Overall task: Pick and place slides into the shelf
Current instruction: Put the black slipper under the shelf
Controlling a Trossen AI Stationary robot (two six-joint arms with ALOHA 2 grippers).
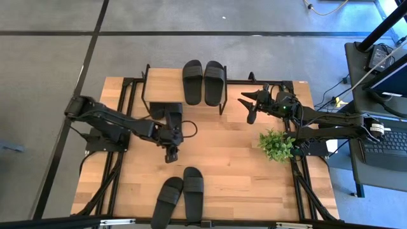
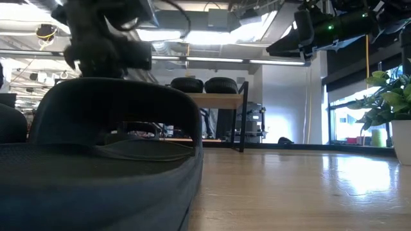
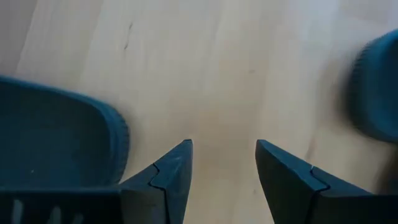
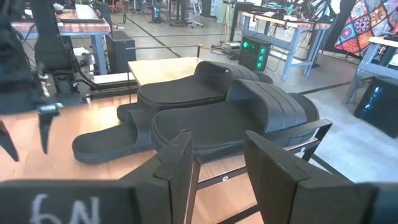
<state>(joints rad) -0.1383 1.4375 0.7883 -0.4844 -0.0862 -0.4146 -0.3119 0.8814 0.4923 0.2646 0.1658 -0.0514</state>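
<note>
Two black slides (image 1: 193,81) (image 1: 214,83) lie side by side, soles down, on the shelf's light plank top (image 1: 162,86) at the table's far edge. The right wrist view shows another slide (image 4: 106,146) lower down, under that plank. Two more slides (image 1: 168,200) (image 1: 193,189) lie flat at the near edge. One of them fills the low view (image 2: 96,160). My left gripper (image 1: 172,154) (image 3: 224,146) is open, pointing down at bare table just beyond these two. My right gripper (image 1: 250,116) (image 4: 217,134) is open and hovers to the right of the shelf, facing the slides on top.
A small potted green plant (image 1: 276,145) stands on the right part of the table, near my right arm. Bare wood lies between the shelf and the near slides. Black frame rails run along the table's sides. Desks and equipment stand to the table's right.
</note>
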